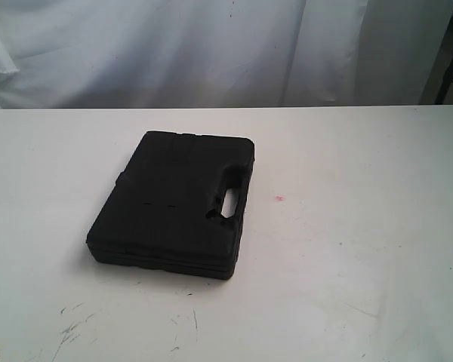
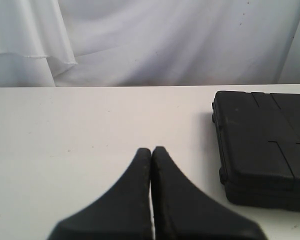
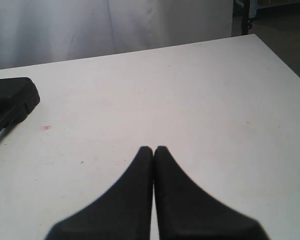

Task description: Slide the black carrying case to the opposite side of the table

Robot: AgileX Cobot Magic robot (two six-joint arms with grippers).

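The flat matte black case [image 1: 170,205] lies on the white table [image 1: 347,249], left of the middle, its handle cutout on the edge facing right. Neither gripper shows in the exterior view. In the left wrist view my left gripper [image 2: 151,149] is shut with nothing between its fingers, and the case [image 2: 262,150] lies off to one side, apart from it. My right gripper [image 3: 154,148] is shut and empty too, over bare table, with only a corner of the case [image 3: 10,100] visible far from it.
A white cloth backdrop [image 1: 211,45] hangs behind the table's far edge. A tiny red dot [image 1: 279,198] marks the tabletop right of the case. Dark scuff marks [image 1: 72,328] lie near the front left. A dark frame [image 1: 449,60] stands at the back right.
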